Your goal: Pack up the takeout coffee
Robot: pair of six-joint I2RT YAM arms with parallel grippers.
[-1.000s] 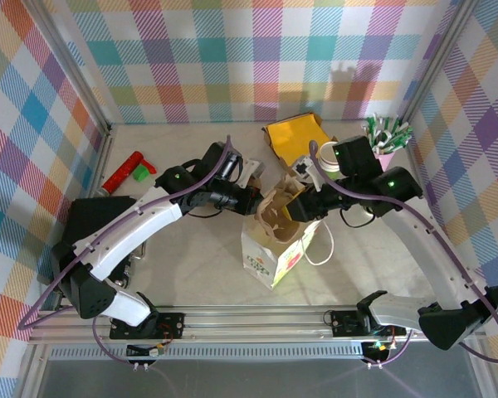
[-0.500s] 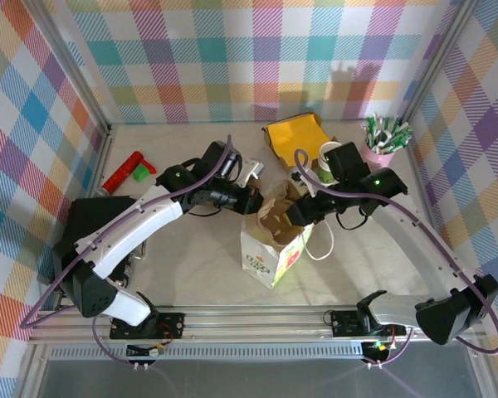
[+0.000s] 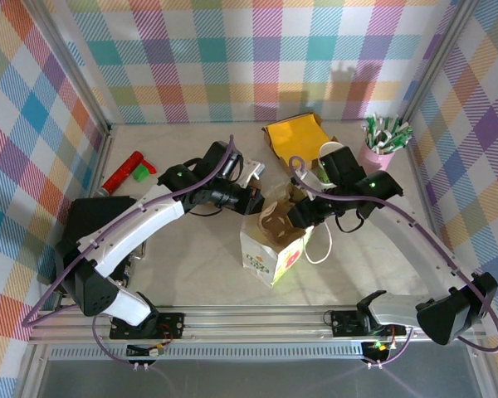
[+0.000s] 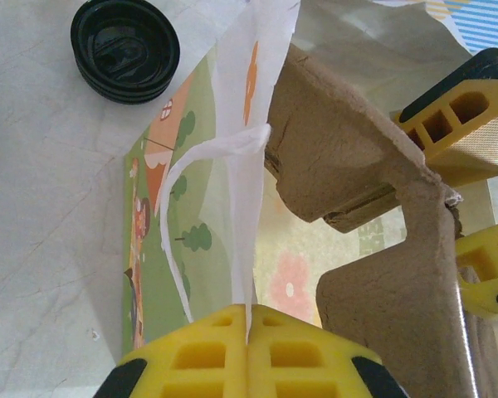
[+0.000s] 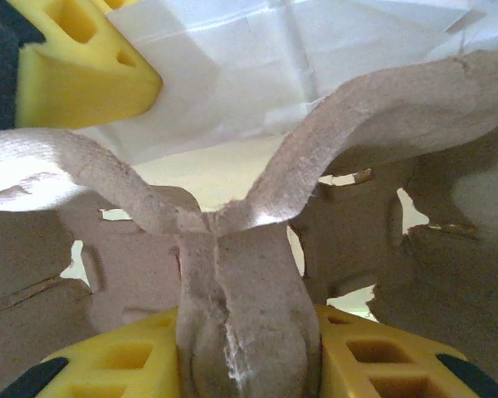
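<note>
Left wrist view: the left gripper [image 4: 249, 319] has its yellow pads pressed flat together on the white rim of the paper bag [image 4: 149, 240], holding the mouth up. Right wrist view: the right gripper [image 5: 249, 336] is clamped on the central ridge of the brown pulp cup carrier [image 5: 361, 99], jaws narrow with the pulp squeezed between them. The carrier sits just beyond the left fingers, tilted and partly inside the bag mouth.

Step in hand, by my judgement: seating the carrier in the bag. To do it well, the left fingers should hold the pinched wall taut and away from the carrier, so the pulp corners do not snag or fold the paper. The right fingers should level the carrier and press it straight down before letting go. The bag wall looks thin and would likely buckle under a sideways push.

Containers:
- **Bag:** holds the carrier, part-way in. No cup is seen in the carrier's wells.
- **Takeout coffee cup [image 3: 329, 155]:** stands outside the bag, just behind the right fingers. Whether it is filled cannot be told.
- **Black lid [image 4: 124, 50]:** lies on the table [image 4: 50, 207], beyond the left fingers and off to one side.
- **Pink cup [image 3: 384, 153]:** holds sticks [image 3: 388, 128] and stands well apart from both sets of fingers.
</note>
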